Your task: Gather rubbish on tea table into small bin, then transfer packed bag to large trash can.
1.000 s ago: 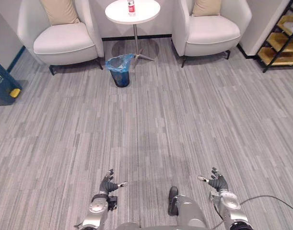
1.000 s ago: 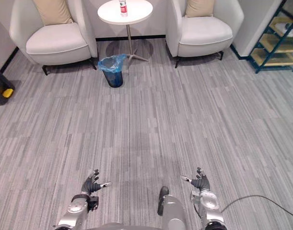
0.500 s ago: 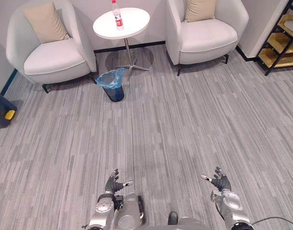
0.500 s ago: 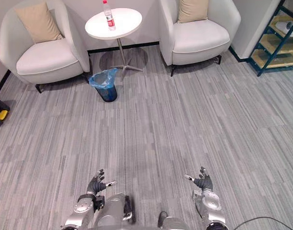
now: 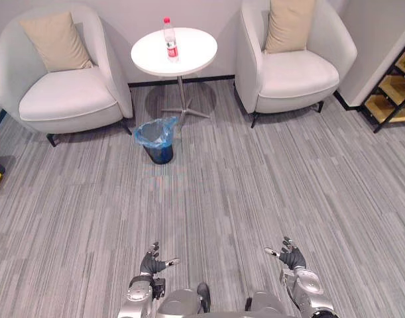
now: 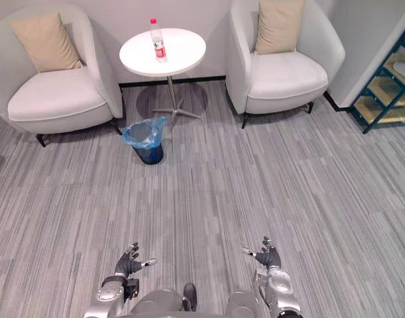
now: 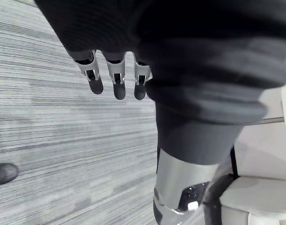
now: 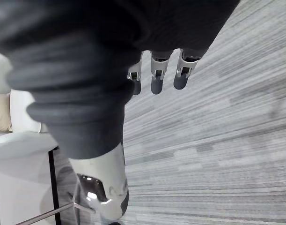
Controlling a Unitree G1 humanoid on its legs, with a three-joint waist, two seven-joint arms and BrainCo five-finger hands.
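A clear plastic bottle with a red label [image 5: 169, 40] stands upright on the round white tea table [image 5: 189, 53] at the far side of the room. On the carpet in front of the table stands a small dark bin lined with a blue bag [image 5: 157, 139]. My left hand [image 5: 151, 265] and right hand [image 5: 291, 257] hang low at the near edge, far from the table, both open with relaxed fingers and holding nothing. The left hand's fingers [image 7: 115, 79] and the right hand's fingers [image 8: 157, 75] show straight over grey carpet.
Two white armchairs with beige cushions flank the table, one on the left [image 5: 63, 99] and one on the right [image 5: 295, 73]. A dark shelf rack [image 5: 394, 86] stands at the far right. Grey striped carpet [image 5: 242, 192] stretches between me and the table.
The camera has moved forward and tilted up, so the table, bin and chairs sit lower and nearer in view. Both hands stay open and low.
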